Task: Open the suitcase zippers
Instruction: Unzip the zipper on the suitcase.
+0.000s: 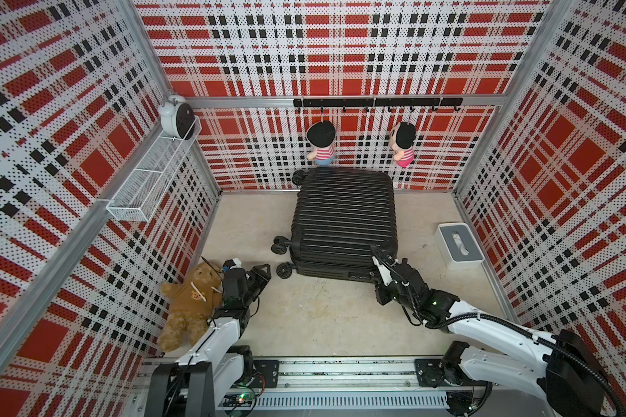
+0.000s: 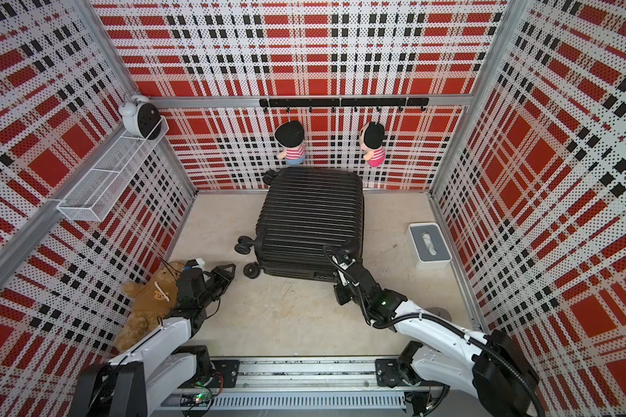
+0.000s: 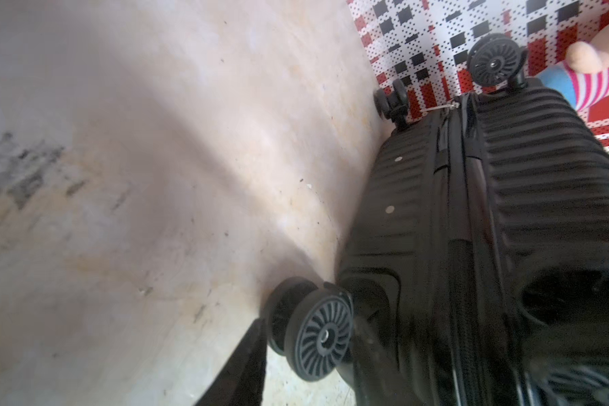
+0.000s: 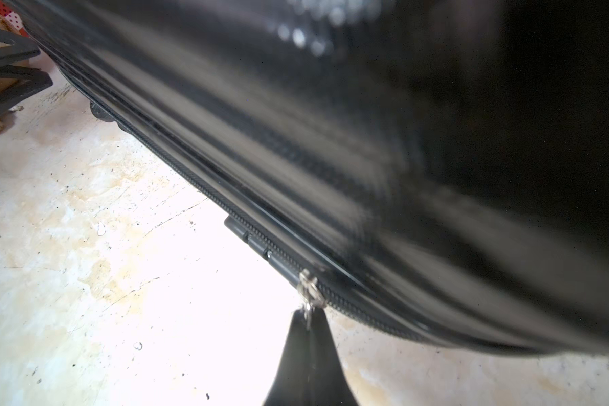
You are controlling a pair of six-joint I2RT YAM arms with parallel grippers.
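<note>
Because the right tool [image 4: 308, 316] is closed on nothing more than the thin silver pull [image 4: 309, 286], pinched at the very ends of its fingers, the likeliest failure is that the pull slips free as soon as it is dragged along the zip [image 4: 197, 182]. The suitcase [image 1: 344, 220] lies flat on the worktop [image 1: 322, 317] with its far end against the back wall. The pull sits on the near side, close to the near right corner and just beside a grey block [image 4: 247, 233] on the seam. Nothing braces the suitcase: the left tool [image 1: 264, 271] hangs open and empty near the near-left wheel [image 3: 322, 337], apart from the shell. A hard tug could therefore slide or swing the suitcase across the smooth worktop instead of running the slider. A tug angled away from the zip, rather than along it, would probably bind the slider, most of all where the zip bends round the corner. If the slider must pass the grey block it may catch there; I cannot tell from these views which way it runs. The left tool is also close to the teddy [image 1: 188, 299], so a careless swing could knock it or strike the wheel. Blur on the shell in the right wrist view leaves the seam beyond the pull unclear.
</note>
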